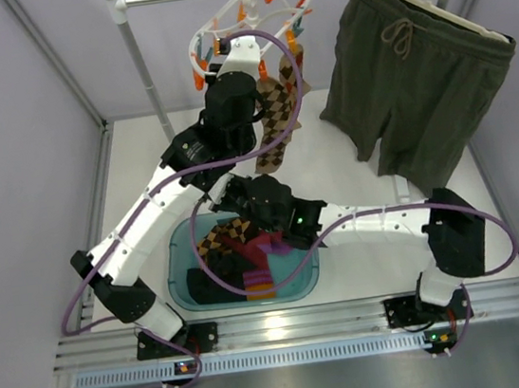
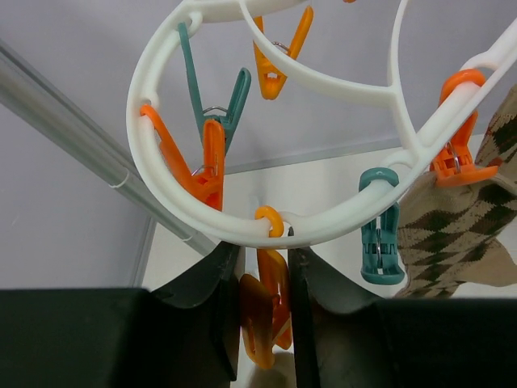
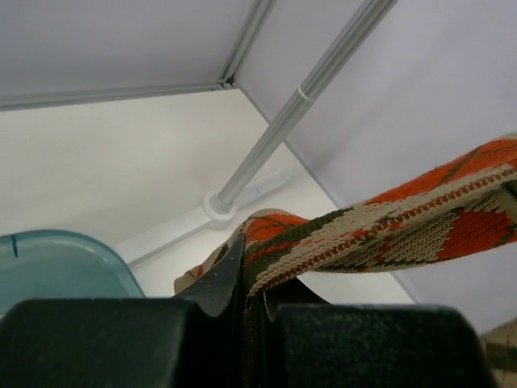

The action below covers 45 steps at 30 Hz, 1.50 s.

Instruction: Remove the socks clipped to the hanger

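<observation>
- No writing, label, brand name, number or sign can be read in any of the three views.

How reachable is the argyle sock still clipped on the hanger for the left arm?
Probably reachable. The left gripper is up at the hanger, jaws pinching an orange peg; the argyle sock hangs close beside it, with only a teal peg dangling between. Those jaws are busy first, though.
</observation>
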Motion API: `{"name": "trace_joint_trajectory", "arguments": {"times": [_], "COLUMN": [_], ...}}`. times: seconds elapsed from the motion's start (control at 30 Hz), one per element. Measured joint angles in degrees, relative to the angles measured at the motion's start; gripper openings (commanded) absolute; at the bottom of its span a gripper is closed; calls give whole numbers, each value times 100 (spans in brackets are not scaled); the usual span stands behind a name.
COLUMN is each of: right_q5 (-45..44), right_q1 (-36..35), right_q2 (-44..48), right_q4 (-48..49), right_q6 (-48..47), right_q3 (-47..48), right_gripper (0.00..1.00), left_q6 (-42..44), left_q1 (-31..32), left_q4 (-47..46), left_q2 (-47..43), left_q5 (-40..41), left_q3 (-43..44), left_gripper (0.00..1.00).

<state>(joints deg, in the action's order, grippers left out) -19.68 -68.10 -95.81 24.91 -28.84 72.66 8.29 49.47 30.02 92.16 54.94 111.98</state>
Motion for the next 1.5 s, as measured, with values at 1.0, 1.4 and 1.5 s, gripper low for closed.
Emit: {"name": "trace_joint_trajectory", "arguments": {"times": [1.0, 1.4, 1.5], "right_q5": [2754, 1812, 1604], "right_q1": [-15, 721, 1506], "right_q2": [1620, 3930, 4256], "right_q4": [-1823, -2334, -2426], "right_q6": [2288, 2728, 3001], "right_q3": [-2455, -2540, -2533], "right_gripper": [90, 99, 99], "left_q6": [-1104, -1770, -2098], "left_q1": [-186, -188, -186], "left_q4": [39, 26, 0], "left_q2": [-1272, -2629, -2990], "left_q5": [-1585, -2597, -3075], "left_q3": [-824, -1639, -2037], "left_gripper": [98, 98, 98]}}
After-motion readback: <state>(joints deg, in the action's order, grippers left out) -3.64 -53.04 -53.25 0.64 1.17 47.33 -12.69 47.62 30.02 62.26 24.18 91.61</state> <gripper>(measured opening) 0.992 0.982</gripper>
